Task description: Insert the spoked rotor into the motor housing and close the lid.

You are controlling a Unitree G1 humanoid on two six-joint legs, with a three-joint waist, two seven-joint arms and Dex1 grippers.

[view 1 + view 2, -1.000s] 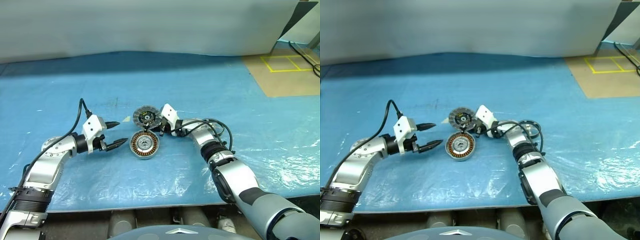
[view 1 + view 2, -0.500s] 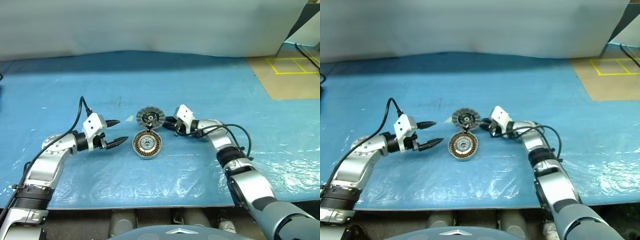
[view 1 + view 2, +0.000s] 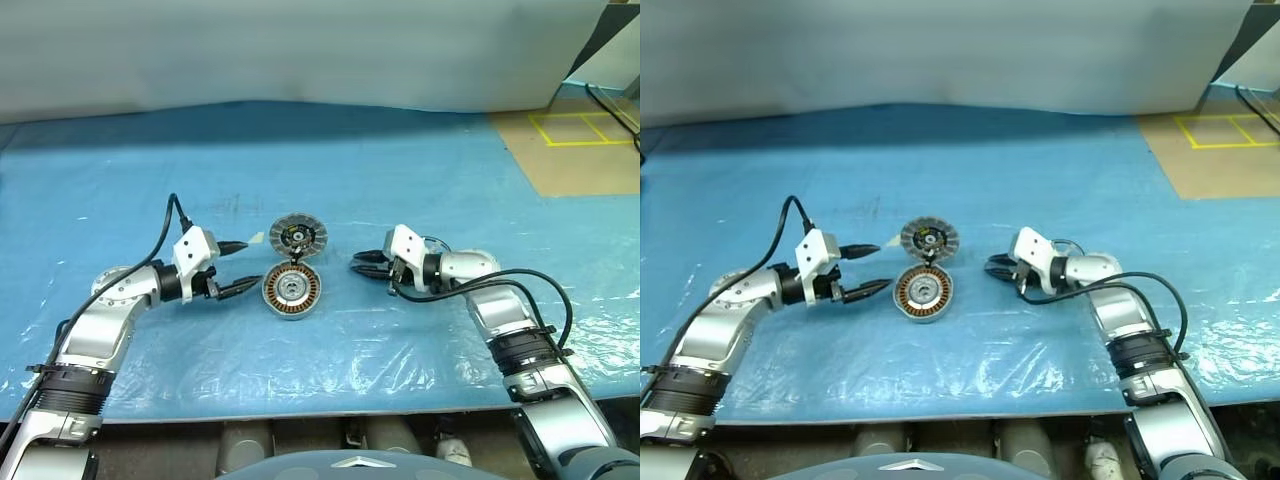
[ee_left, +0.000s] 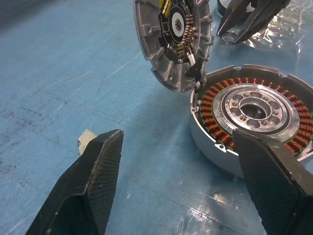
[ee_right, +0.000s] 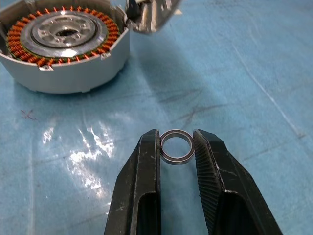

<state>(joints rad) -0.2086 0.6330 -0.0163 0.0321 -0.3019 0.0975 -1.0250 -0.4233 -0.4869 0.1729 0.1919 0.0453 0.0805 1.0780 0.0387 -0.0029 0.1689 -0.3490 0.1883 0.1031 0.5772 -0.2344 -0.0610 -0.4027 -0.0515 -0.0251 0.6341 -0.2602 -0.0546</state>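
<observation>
The motor housing (image 3: 291,290) lies flat mid-table, its copper coil ring around a pale hub open to view (image 4: 249,105). The lid (image 3: 298,236) stands tilted on edge just behind it, touching the housing's rim, its dark inner face toward me (image 4: 171,44). My left gripper (image 3: 252,264) is open just left of the housing, with nothing between its fingers (image 4: 93,181). My right gripper (image 3: 356,263) hovers right of the housing, shut on a small plain silver ring (image 5: 176,147). The spoked rotor is out of view.
A blue sheet under wrinkled clear film (image 3: 330,350) covers the table. A small white scrap (image 3: 256,238) lies left of the lid. A tan panel with yellow tape lines (image 3: 570,140) sits at the far right. The table's front edge runs close below both arms.
My right gripper has drawn back to the right, away from the lid and housing, still shut on the ring. The left gripper has stayed in place.
</observation>
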